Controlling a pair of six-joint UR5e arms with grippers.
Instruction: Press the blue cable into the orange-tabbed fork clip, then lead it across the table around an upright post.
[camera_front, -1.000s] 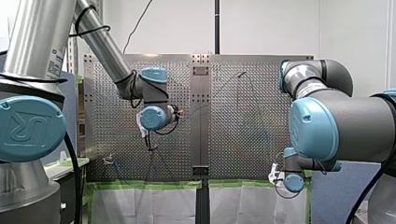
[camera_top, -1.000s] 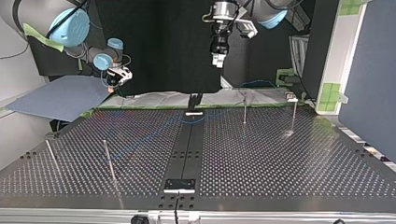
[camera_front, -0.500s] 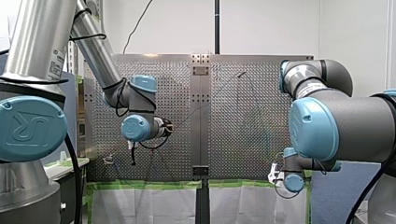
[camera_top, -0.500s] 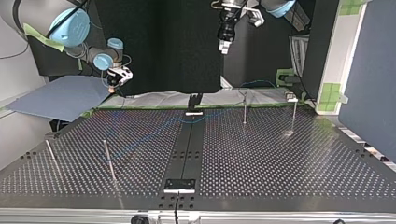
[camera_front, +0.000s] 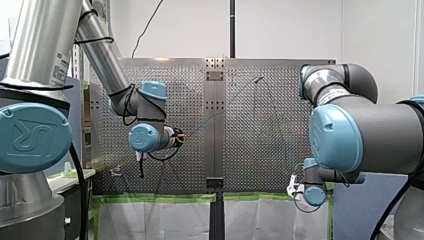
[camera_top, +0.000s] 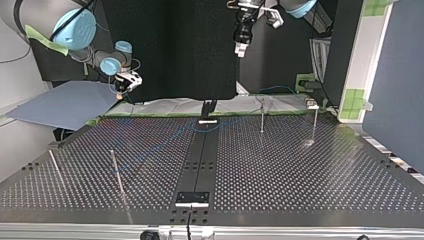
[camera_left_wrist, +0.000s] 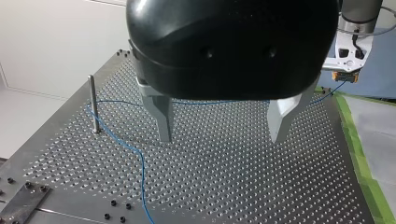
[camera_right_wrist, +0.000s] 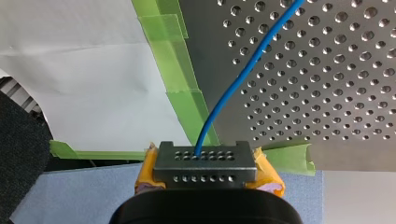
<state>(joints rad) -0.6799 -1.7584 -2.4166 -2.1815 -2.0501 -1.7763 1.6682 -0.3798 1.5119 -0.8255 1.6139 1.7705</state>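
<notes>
The blue cable (camera_left_wrist: 122, 142) lies on the perforated plate, bends round the foot of an upright post (camera_left_wrist: 93, 104) and runs on behind my left gripper's fingers. My left gripper (camera_left_wrist: 222, 136), black with metal fingers (camera_left_wrist: 163, 117), hangs open above the plate with nothing between them. It shows high up in the top view (camera_top: 240, 48). My right gripper (camera_right_wrist: 205, 163) is shut on the blue cable (camera_right_wrist: 233, 84) at the plate's taped edge, its yellow pads (camera_right_wrist: 144, 175) showing. A small clip (camera_front: 116, 171) sits near the front view's lower left; I cannot make out its tab.
Several thin upright posts stand on the plate (camera_top: 280, 165), two at the top view's left (camera_top: 116, 171) and two at its far right (camera_top: 262, 119). Green tape (camera_right_wrist: 182, 98) edges the plate. A dark centre strip (camera_top: 199, 165) crosses it.
Over the last second my left arm swung toward the front view's left and rose in the top view, then nearly stopped. My right arm has held still with the cable.
</notes>
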